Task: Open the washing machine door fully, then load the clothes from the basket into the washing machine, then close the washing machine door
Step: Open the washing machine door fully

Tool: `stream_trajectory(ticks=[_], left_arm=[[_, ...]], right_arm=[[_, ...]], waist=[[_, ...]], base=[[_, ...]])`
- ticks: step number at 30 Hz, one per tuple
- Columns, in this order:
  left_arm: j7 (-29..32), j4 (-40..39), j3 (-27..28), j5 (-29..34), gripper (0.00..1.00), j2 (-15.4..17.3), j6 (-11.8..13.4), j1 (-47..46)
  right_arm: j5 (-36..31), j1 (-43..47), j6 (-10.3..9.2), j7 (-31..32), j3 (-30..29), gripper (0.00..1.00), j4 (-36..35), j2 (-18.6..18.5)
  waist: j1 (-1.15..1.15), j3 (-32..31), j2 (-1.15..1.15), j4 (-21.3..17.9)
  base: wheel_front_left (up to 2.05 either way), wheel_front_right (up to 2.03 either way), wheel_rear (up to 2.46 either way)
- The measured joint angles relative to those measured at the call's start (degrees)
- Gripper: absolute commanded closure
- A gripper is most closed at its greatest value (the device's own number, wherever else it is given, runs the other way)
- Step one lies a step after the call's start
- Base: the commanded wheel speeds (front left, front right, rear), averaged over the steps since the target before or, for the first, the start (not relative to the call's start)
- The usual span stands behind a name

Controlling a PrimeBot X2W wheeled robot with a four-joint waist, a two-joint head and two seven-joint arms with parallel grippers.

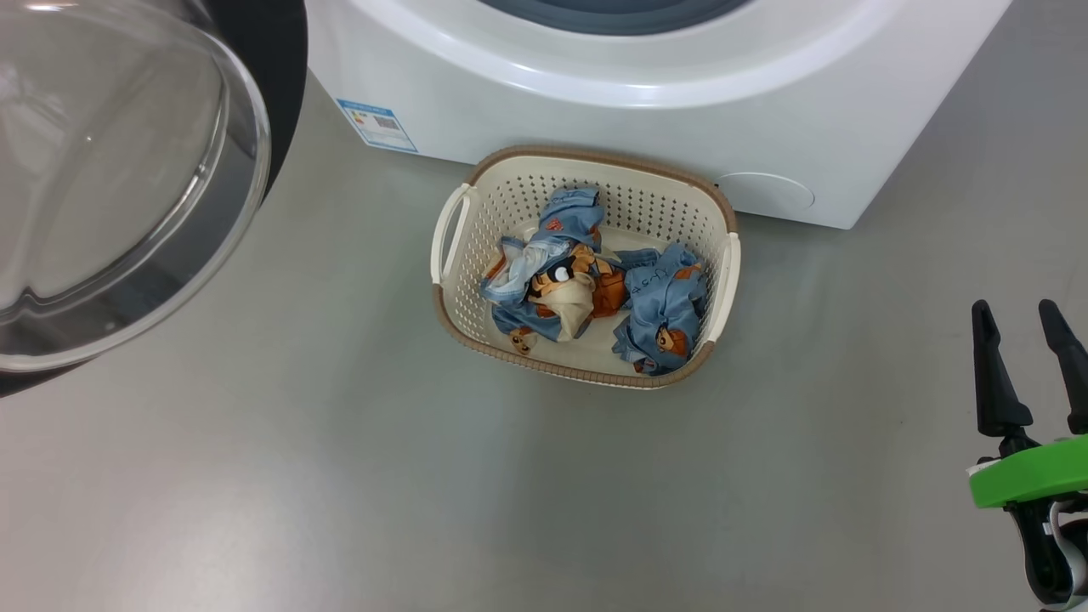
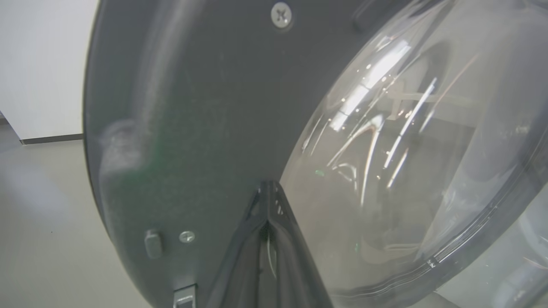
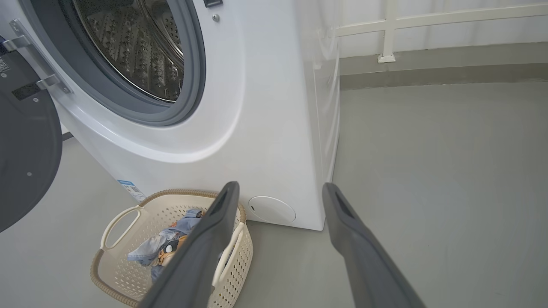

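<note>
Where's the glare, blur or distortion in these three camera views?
Left wrist view: streaky reflections glare across the washing machine door glass, and its dark rim looks smeared at left. Head view: even, soft light, the clothes in the basket sharp. Right wrist view: the washing machine edges bow from wide-angle distortion.

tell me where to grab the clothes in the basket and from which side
Pinch the bunched fold by the beige lining, which seems the highest part of the clothes. Come straight down from above: the basket walls ring the heap, leaving only its top free. The right gripper, jaws open, looks best placed.
</note>
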Motion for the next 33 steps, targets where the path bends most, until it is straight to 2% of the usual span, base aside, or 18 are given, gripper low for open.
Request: stream_trajectory(ticks=[9,14,22,23,26,28,29,30,33], left_arm=[[0.0,0.5,0.7,-0.1,1.00,-0.2,-0.8,-0.2],[0.0,-1.4,0.5,-1.5,1.00,-1.5,-0.9,2.2],[0.0,-6.5,-5.2,-8.3,1.00,-2.8,-0.9,12.0],[0.0,-7.3,-5.7,-9.1,0.98,-2.8,-0.9,13.3],[0.0,-10.1,-7.6,-10.5,0.76,-3.1,-0.9,16.9],[0.0,-11.5,-9.0,-11.1,0.55,-3.3,-0.9,19.3],[0.0,-12.2,-9.8,-11.2,0.31,-3.4,-0.9,20.5],[0.0,-12.9,-10.3,-11.2,0.00,-3.6,-0.9,21.7],[0.0,-14.9,-11.6,-11.3,0.00,-4.5,-0.9,24.7]], right_arm=[[-0.2,-0.1,0.00,0.0,0.6,0.00,0.5,0.2],[-0.2,0.4,0.00,0.0,0.8,0.00,1.1,1.1],[0.0,2.8,0.00,0.0,1.9,0.00,2.0,2.7],[0.0,3.2,0.00,0.0,2.0,0.00,2.1,2.7],[0.3,4.3,0.00,0.0,2.1,0.00,2.3,2.8],[0.7,4.8,0.00,0.0,2.1,0.00,2.3,2.8],[0.7,5.1,0.00,0.0,2.0,0.00,2.3,2.9],[0.7,5.5,0.00,0.0,2.0,0.00,2.3,3.0],[0.8,6.5,0.00,0.0,2.0,0.00,2.4,3.2]], waist=[[0.00,-1.6,0.00,0.2],[0.00,-4.1,0.00,0.1],[0.00,-8.8,0.00,-0.1],[0.00,-9.4,0.00,-0.1],[0.00,-11.1,0.00,-0.1],[0.00,-12.1,0.00,-0.1],[0.00,-12.6,0.00,-0.1],[0.00,-13.0,0.00,-0.1],[0.00,-14.3,0.00,-0.3]], base=[[0.00,0.00,0.00],[0.00,0.00,0.00],[0.00,0.00,0.00],[0.00,0.00,0.00],[0.00,0.00,0.00],[0.00,0.00,0.00],[0.00,0.00,0.00],[0.00,0.00,0.00],[0.00,0.00,0.00]])
